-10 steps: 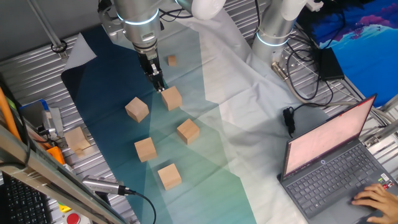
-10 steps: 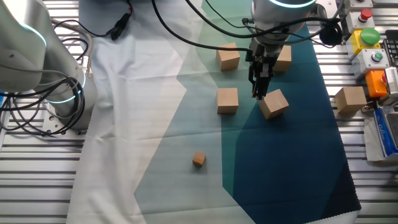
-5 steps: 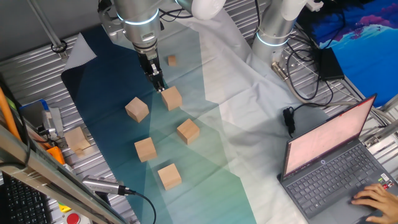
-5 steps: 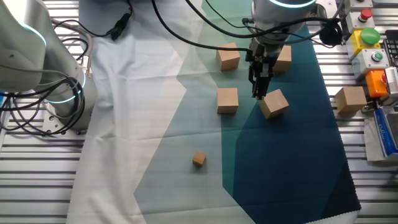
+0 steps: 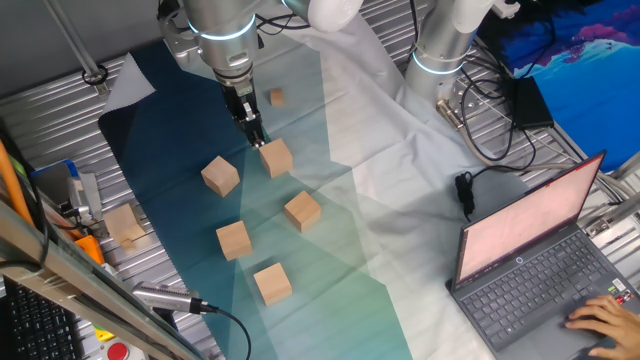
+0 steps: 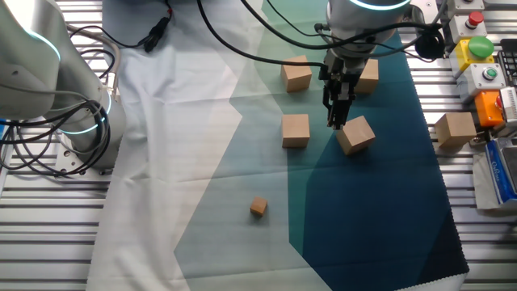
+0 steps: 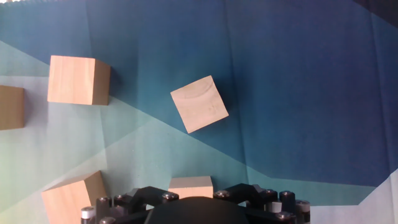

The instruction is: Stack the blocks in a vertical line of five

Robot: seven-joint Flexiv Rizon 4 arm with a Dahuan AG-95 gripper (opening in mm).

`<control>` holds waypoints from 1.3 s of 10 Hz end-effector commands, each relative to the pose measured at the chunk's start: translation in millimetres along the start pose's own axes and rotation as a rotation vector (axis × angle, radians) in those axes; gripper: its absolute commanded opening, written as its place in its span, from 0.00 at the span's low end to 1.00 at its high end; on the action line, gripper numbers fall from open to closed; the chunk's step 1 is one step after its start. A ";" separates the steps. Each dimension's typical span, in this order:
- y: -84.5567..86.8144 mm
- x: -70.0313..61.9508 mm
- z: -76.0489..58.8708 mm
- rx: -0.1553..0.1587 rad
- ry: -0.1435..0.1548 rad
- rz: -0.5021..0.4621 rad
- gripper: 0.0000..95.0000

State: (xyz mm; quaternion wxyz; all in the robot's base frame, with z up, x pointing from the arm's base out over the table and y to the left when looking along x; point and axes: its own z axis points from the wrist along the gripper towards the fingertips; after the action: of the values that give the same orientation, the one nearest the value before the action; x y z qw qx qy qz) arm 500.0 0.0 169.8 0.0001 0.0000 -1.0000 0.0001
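Five light-brown wooden blocks lie apart on the teal cloth: one [image 5: 276, 157] right by my fingers, a turned one [image 5: 220, 176], and three nearer ones [image 5: 302, 210], [image 5: 233, 240], [image 5: 272, 283]. My gripper [image 5: 255, 137] hangs above the cloth between the first two, empty, jaws apart. In the other fixed view my gripper [image 6: 334, 121] stands beside the turned block [image 6: 355, 134]; three more blocks show [image 6: 296, 130], [image 6: 296, 75], [image 6: 367, 77]. In the hand view the turned block [image 7: 199, 112] lies ahead and one block [image 7: 190, 185] sits at my gripper's body [image 7: 198, 208].
A much smaller wooden cube [image 5: 276, 97] lies beyond the gripper. A paler block [image 5: 124, 224] sits off the cloth on the slatted table. A second arm's base [image 5: 440, 50], cables and a laptop [image 5: 540, 260] with a hand on it stand to the right.
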 end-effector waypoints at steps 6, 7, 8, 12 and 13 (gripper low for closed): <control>2.8 -5.0 -3.6 -0.008 -0.034 -0.122 0.00; 2.2 -5.9 -4.3 -0.008 -0.034 -0.130 0.00; 1.2 -6.9 -5.1 -0.007 -0.033 -0.136 0.00; -6.0 -11.7 -7.0 -0.011 -0.033 -0.164 0.00; -7.6 -14.2 -6.0 -0.011 -0.033 -0.173 0.00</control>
State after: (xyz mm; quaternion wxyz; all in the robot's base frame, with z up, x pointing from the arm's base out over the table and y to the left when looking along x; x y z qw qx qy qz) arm 513.4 -8.0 176.3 -0.0169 0.0867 -0.9961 -0.0049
